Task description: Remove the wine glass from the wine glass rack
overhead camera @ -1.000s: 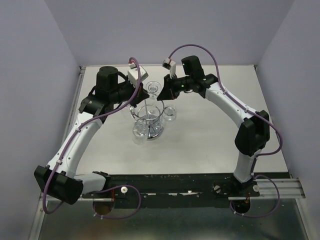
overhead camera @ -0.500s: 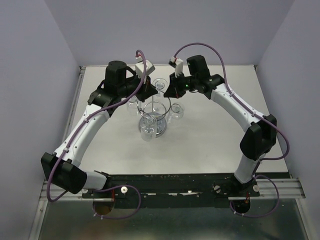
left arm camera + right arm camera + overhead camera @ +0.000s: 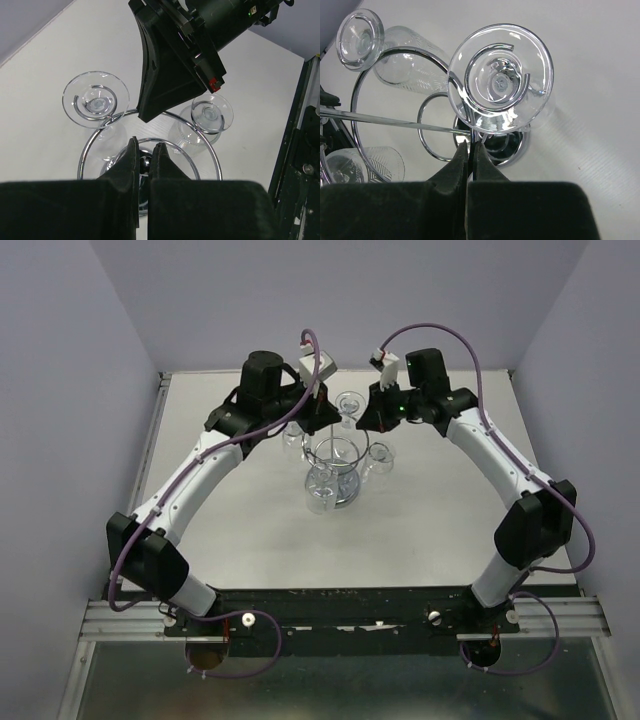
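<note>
The chrome wine glass rack stands mid-table with several clear wine glasses hanging upside down from its loop holders. In the right wrist view, one wine glass sits with its round foot in a spiral loop. Just below it my right gripper is shut on a thin chrome wire of the rack. My left gripper is shut on the top of the central post. From above, the left gripper and right gripper meet over the rack's far side.
Other hanging glasses show in the left wrist view and two in the right wrist view. The right gripper's black body hangs close over the rack. A black rail runs along the near table edge.
The rack with its glasses has shifted to the right, both arms moving with it. The right gripper closed onto the rack wire.
</note>
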